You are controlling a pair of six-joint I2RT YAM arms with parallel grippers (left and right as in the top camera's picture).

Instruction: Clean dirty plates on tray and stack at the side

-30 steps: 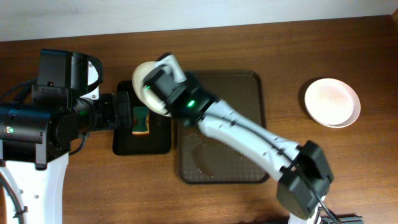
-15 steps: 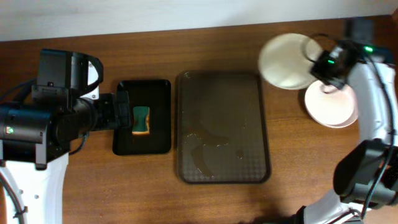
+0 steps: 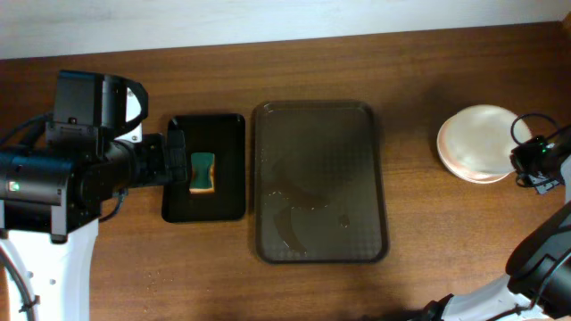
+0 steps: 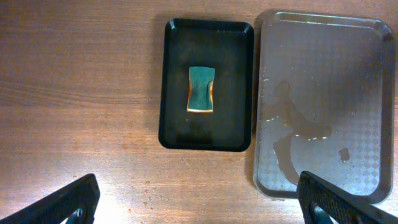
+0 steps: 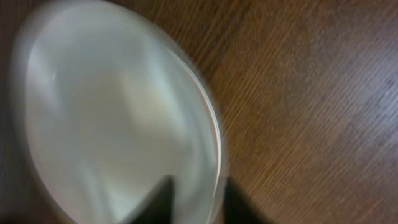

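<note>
The dark brown tray [image 3: 321, 125] lies mid-table with no plates on it, only wet streaks; it also shows in the left wrist view [image 4: 323, 68]. White plates [image 3: 475, 143] sit stacked at the far right of the table. My right gripper [image 3: 533, 160] is at the stack's right edge. In the right wrist view its fingers [image 5: 196, 199] straddle the rim of the top plate [image 5: 112, 118], starting to open. My left gripper [image 4: 199, 205] is open and empty, above the table near the small black tray.
A small black tray [image 3: 227, 134] left of the brown tray holds a green and yellow sponge [image 3: 203, 172]; both show in the left wrist view, tray [image 4: 180, 37] and sponge [image 4: 200, 89]. The left arm's body fills the table's left side.
My right arm swung a white plate from over the brown tray's left side across to the far right and brought it down onto the stack. The left arm has not moved.
</note>
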